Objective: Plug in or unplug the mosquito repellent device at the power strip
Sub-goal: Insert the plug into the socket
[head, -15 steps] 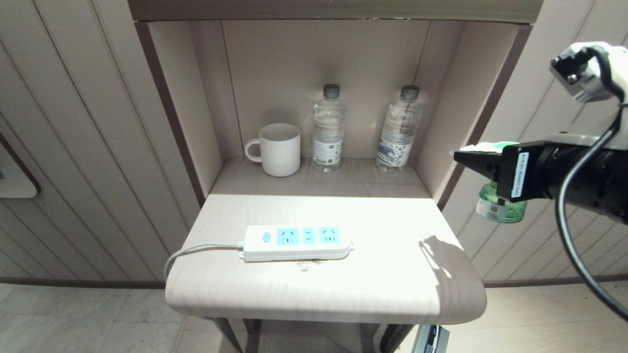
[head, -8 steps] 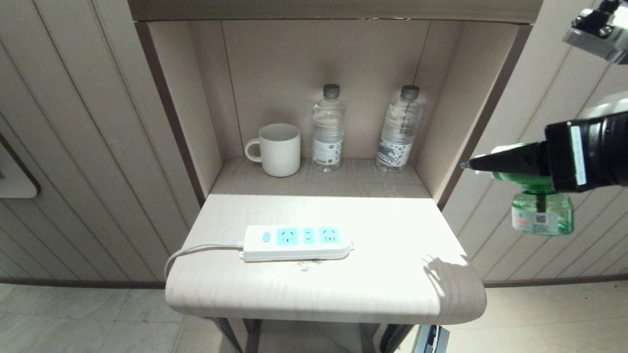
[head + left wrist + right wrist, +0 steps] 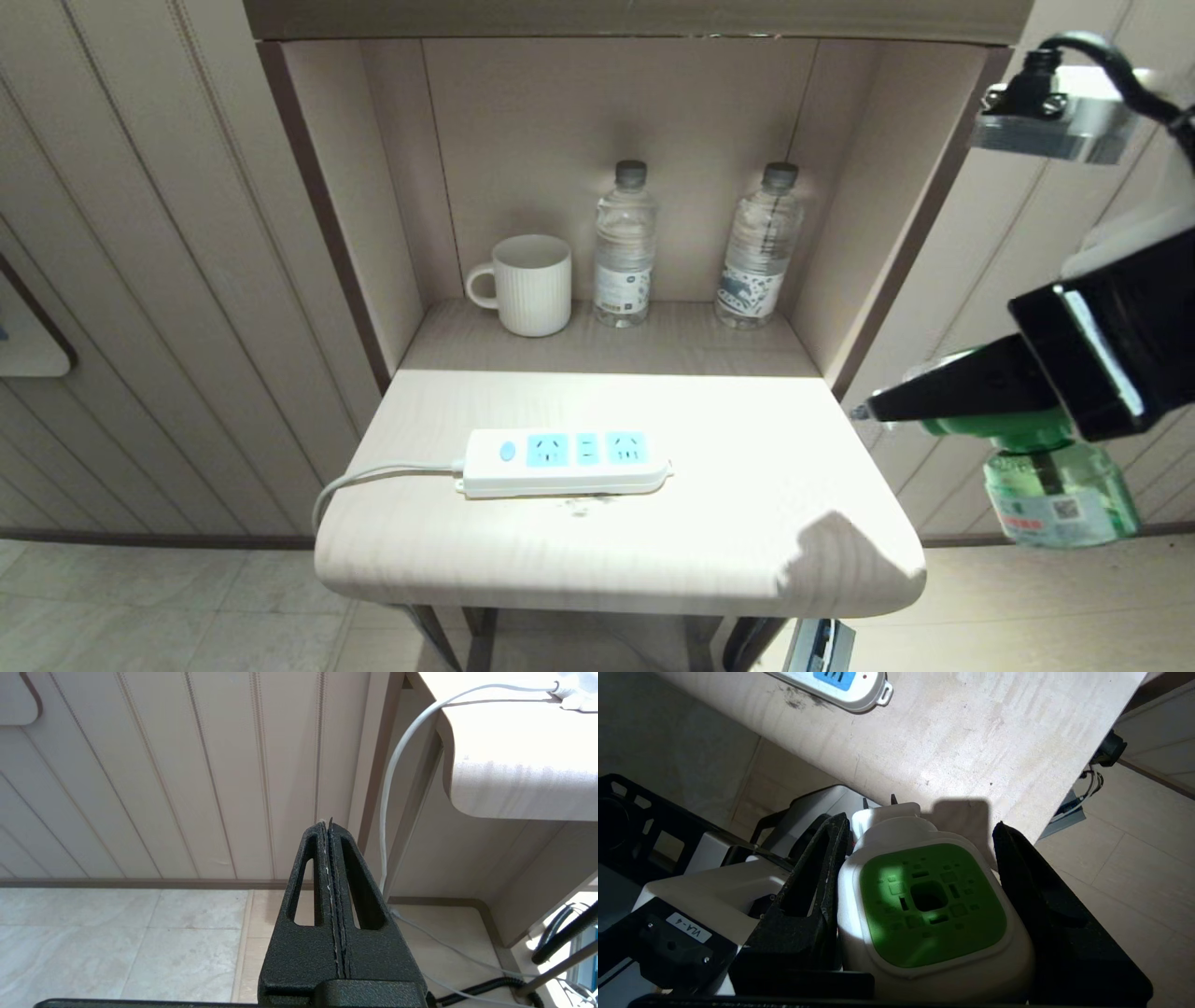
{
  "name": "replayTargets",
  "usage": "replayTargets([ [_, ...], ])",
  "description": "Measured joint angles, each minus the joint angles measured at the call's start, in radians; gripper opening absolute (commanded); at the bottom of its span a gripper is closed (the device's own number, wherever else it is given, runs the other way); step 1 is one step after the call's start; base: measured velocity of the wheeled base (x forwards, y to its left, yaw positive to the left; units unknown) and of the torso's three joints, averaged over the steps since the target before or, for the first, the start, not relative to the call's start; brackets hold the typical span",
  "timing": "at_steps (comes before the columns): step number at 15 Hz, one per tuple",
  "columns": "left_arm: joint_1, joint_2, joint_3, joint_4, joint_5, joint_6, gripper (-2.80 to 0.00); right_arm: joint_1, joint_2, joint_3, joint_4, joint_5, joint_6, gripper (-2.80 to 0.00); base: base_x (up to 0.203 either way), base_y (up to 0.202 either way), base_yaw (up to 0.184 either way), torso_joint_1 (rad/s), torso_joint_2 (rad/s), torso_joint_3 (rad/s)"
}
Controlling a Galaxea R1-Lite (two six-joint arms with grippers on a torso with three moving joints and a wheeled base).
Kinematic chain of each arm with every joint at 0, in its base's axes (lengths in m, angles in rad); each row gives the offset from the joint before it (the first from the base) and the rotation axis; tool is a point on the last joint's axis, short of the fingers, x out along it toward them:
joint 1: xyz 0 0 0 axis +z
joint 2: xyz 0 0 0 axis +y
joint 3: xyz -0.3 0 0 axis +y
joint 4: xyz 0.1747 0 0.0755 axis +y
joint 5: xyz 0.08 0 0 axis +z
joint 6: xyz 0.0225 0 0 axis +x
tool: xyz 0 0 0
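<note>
My right gripper (image 3: 896, 403) hangs off the table's right edge, shut on the mosquito repellent device. Its green liquid bottle (image 3: 1060, 504) dangles below the black fingers. In the right wrist view the device's white head with green centre (image 3: 931, 905) fills the space between the jaws of the right gripper (image 3: 920, 823), plug end toward the table. The white power strip (image 3: 565, 459) with light-blue sockets lies flat on the table's middle, nothing plugged into it; its end shows in the right wrist view (image 3: 840, 683). My left gripper (image 3: 327, 823) is shut and empty, parked low beside the table's left side.
A beige table (image 3: 728, 523) juts out from a wall niche. In the niche stand a ribbed white mug (image 3: 530, 283) and two clear water bottles (image 3: 624, 245) (image 3: 758, 247). The strip's cord (image 3: 397, 765) drops over the table's left edge to the floor.
The right gripper has swung toward me with the device and its wrist has turned; the green bottle now hangs nearer and further right. The strip and left arm have not moved.
</note>
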Motion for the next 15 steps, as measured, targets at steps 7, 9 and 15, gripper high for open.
replayTargets([
  [7, 0.000, 0.000, 0.000, 0.000, 0.000, 0.000, -2.80, 0.043, 0.073, -0.020, 0.043, 0.002, 0.000, -2.80, 0.000, 0.000, 0.000, 0.000, 0.00, 0.000],
  [9, 0.000, 0.000, 0.000, 0.000, 0.000, 0.000, -2.80, 0.058, 0.093, -0.027, 0.051, 0.002, 0.002, -2.80, 0.000, 0.000, 0.000, 0.000, 0.00, 0.000],
  [15, 0.000, 0.000, 0.000, 0.000, 0.000, 0.000, -2.80, 0.113, 0.142, -0.041, 0.053, -0.001, 0.010, -2.80, 0.000, 0.000, 0.000, 0.134, -0.32, -0.195],
])
